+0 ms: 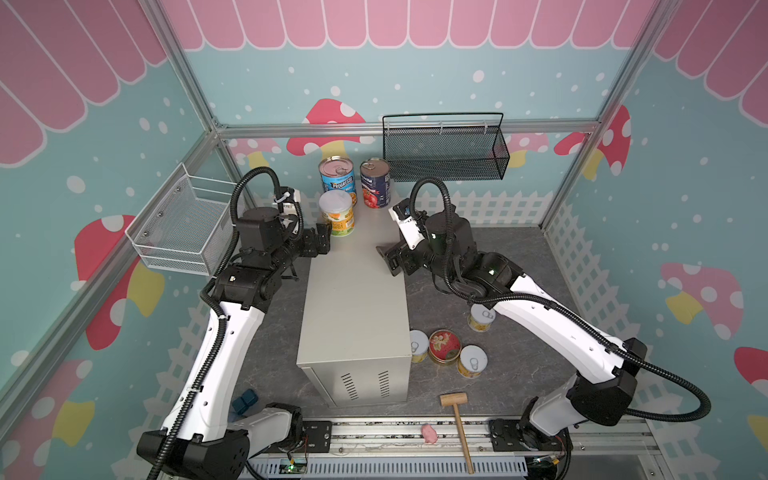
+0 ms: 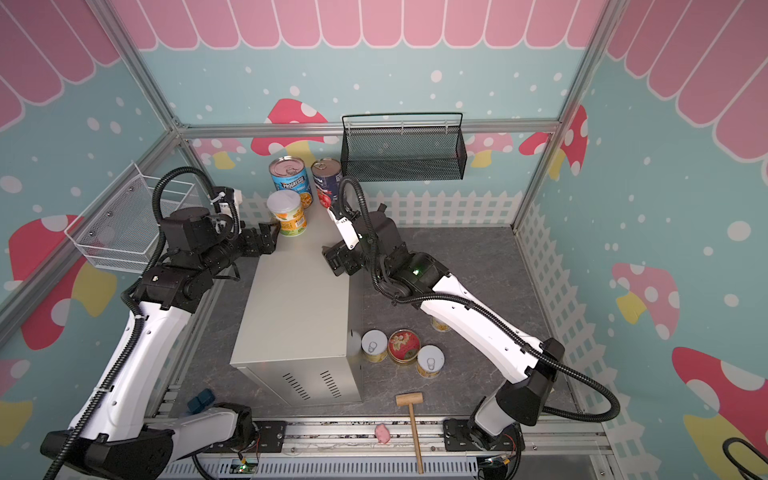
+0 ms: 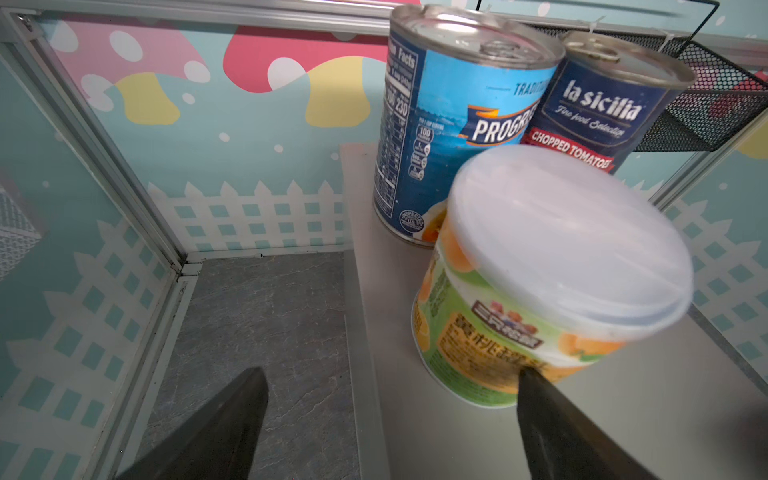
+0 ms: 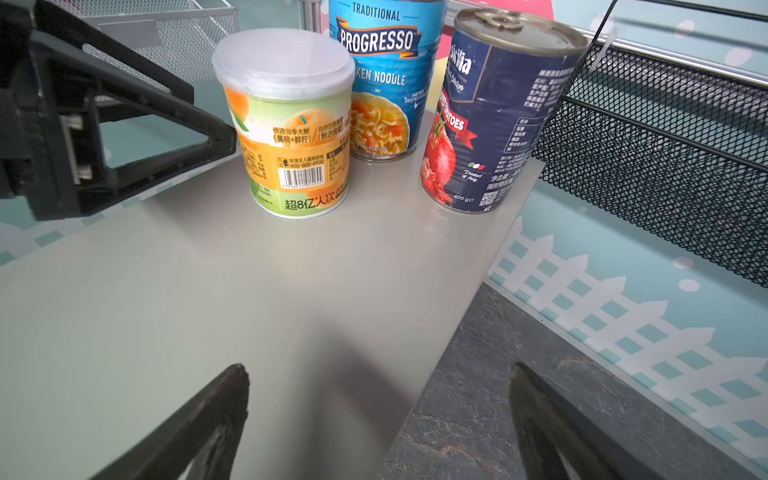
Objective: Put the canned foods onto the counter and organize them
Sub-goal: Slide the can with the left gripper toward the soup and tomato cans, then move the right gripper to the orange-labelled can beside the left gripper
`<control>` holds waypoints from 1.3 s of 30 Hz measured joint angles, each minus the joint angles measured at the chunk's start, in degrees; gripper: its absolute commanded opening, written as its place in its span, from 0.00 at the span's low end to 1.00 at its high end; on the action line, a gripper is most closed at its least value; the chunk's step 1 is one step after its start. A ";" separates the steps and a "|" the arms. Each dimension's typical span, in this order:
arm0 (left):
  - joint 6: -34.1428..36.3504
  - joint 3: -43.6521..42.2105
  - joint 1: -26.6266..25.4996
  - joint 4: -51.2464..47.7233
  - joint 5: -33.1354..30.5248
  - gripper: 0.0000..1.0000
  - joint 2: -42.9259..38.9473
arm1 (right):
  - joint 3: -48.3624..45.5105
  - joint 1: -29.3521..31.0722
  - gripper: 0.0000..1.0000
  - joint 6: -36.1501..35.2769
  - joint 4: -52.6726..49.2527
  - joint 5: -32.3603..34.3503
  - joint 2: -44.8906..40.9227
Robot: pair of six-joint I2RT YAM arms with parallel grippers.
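The counter [image 1: 353,299] is a long beige box in the middle of the floor. At its far end stand the light-blue Progresso can [image 1: 337,176], the navy can [image 1: 375,183] and a yellow can with a pale lid [image 1: 337,214]. My left gripper [image 1: 324,240] is open just left of that yellow can [image 3: 540,291], one fingertip [image 3: 536,395] close to its base. My right gripper [image 1: 387,259] hangs open over the counter's right edge [image 4: 415,374], holding nothing. Three short yellow cans [image 1: 471,361] and a red-lidded tin [image 1: 444,347] sit on the floor to the right.
A black mesh basket [image 1: 446,153] hangs on the back wall, a white wire basket [image 1: 183,224] on the left wall. A wooden mallet [image 1: 457,419] and a pink toy [image 1: 429,433] lie near the front rail. A blue block [image 1: 245,402] sits front left.
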 measured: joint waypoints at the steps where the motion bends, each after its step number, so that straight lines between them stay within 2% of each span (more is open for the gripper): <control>1: -0.15 0.00 0.22 0.00 0.17 0.94 0.28 | -0.09 0.00 0.98 0.00 0.00 0.04 0.00; 13: -0.63 0.68 1.01 0.26 1.01 0.96 1.33 | -0.59 0.00 0.99 0.00 0.02 0.98 -0.31; 20: -1.92 1.01 2.12 -0.57 -4.22 0.98 1.33 | -0.22 0.00 0.97 -0.02 0.00 1.11 -0.09; 22: -2.12 1.33 2.27 -1.05 -5.77 0.99 1.33 | 0.52 0.00 0.92 -0.22 0.02 0.85 0.44; 25: -2.54 1.68 2.97 -1.46 -7.21 0.99 1.33 | 1.90 0.00 0.78 -1.44 0.22 -0.72 1.77; 30: -3.39 1.79 6.36 -2.10 -6.32 0.99 1.33 | 5.99 0.00 0.59 -3.17 0.07 -4.20 5.75; 34: -3.87 2.29 9.57 -1.99 -2.23 0.99 1.70 | 11.04 0.00 0.55 -3.85 0.07 -6.25 9.77; 39: -4.07 2.29 10.88 -1.62 3.80 0.99 2.32 | 16.65 -0.02 0.46 -3.69 0.04 -6.78 14.60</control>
